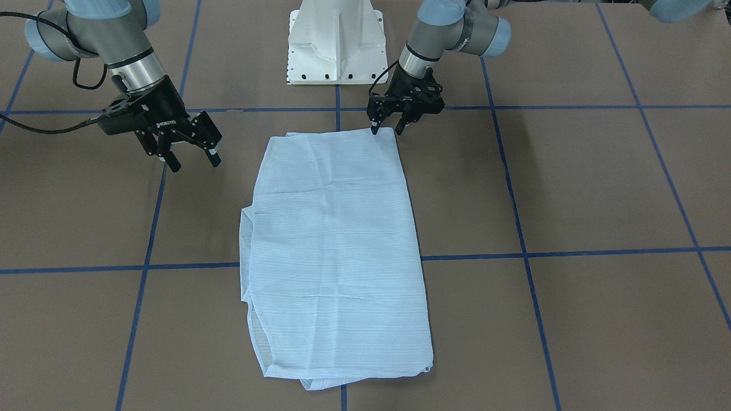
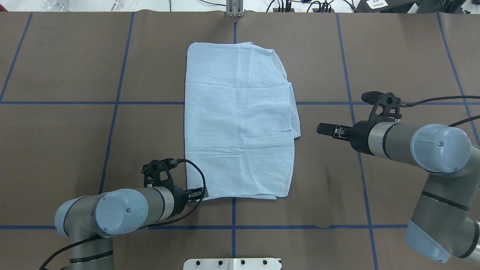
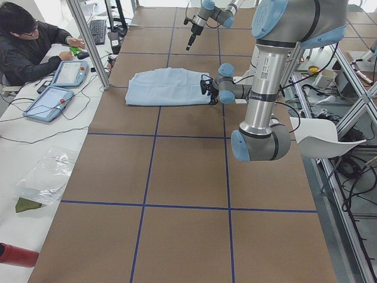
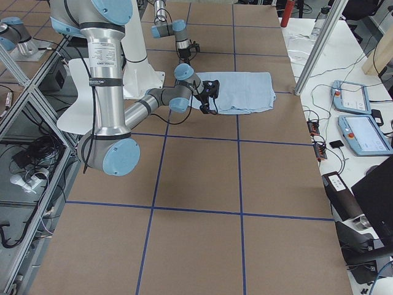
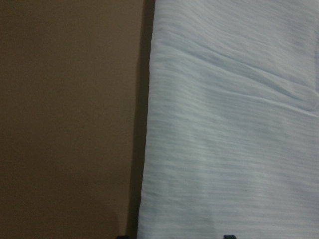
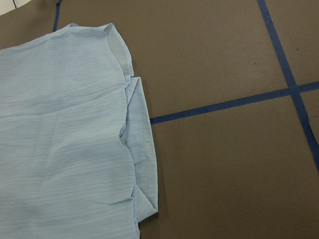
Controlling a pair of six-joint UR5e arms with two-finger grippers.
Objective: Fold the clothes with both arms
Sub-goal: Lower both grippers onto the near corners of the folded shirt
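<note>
We see the thin pale-blue striped shirt folded, centred on the brown table. The black left gripper gapes at its corner, the black right gripper spread wide, apart. Snagging one layer could undo it.

Shirt on table; L gripper at near-left corner; R gripper apart.

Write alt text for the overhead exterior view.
A light blue shirt, folded into a rough rectangle, lies flat in the middle of a brown table marked with blue tape lines. The left gripper is at the shirt's near left corner; the right gripper points at its right edge, apart from it.
</note>
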